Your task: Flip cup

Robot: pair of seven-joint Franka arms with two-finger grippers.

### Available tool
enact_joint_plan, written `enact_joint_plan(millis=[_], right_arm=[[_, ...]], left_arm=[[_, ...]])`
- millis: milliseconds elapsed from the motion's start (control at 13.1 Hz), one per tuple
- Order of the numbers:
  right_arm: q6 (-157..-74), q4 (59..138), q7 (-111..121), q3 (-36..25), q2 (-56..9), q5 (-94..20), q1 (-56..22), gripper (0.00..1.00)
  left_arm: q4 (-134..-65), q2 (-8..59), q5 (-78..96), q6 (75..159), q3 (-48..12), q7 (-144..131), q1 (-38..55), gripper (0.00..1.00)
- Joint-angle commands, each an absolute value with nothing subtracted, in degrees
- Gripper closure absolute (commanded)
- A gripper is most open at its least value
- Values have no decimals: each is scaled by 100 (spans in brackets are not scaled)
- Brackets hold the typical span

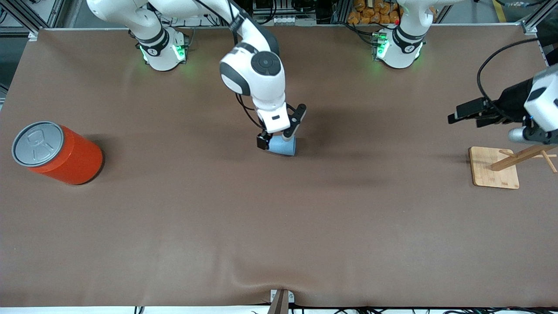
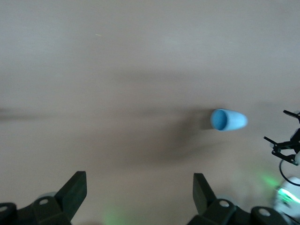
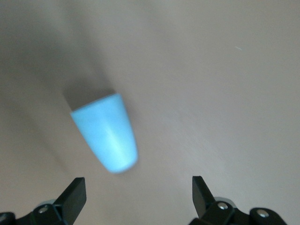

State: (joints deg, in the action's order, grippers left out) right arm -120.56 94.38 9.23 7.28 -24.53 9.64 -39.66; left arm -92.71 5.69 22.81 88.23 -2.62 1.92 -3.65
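The small light blue cup (image 1: 284,146) lies on its side on the brown table (image 1: 279,226) near the middle, its mouth toward the left arm's end. My right gripper (image 1: 275,140) hangs just over the cup, open and empty. In the right wrist view the cup (image 3: 108,138) lies just ahead of my open right gripper (image 3: 138,185), not between the fingers. My left gripper (image 1: 462,114) waits in the air at the left arm's end, open and empty. The left wrist view shows the cup (image 2: 228,120) far off past my open left gripper (image 2: 139,180), its darker inside showing.
A large orange can (image 1: 61,153) with a grey lid lies at the right arm's end of the table. A wooden stand (image 1: 495,173) with slanted pegs sits under the left arm's hand. The right gripper's parts (image 2: 287,145) show at the edge of the left wrist view.
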Motion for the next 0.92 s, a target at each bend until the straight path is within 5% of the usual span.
enact_joint_plan(millis=[0,305,839], right_arm=[[-11105,8941,826,800,-2233,1099,-3429,0],[-9354,8130,756,791,-2137,1107,-3025,0],[-8965,8542,756,791,-854,36,-478,0]], left_arm=[[-9220,1027,3021,8745,-290,570,-439,0],[-9719,1633,4294,8824,-325,1035,-369,0],[-9958,2434,5184,9710,-861,1380,60,0]])
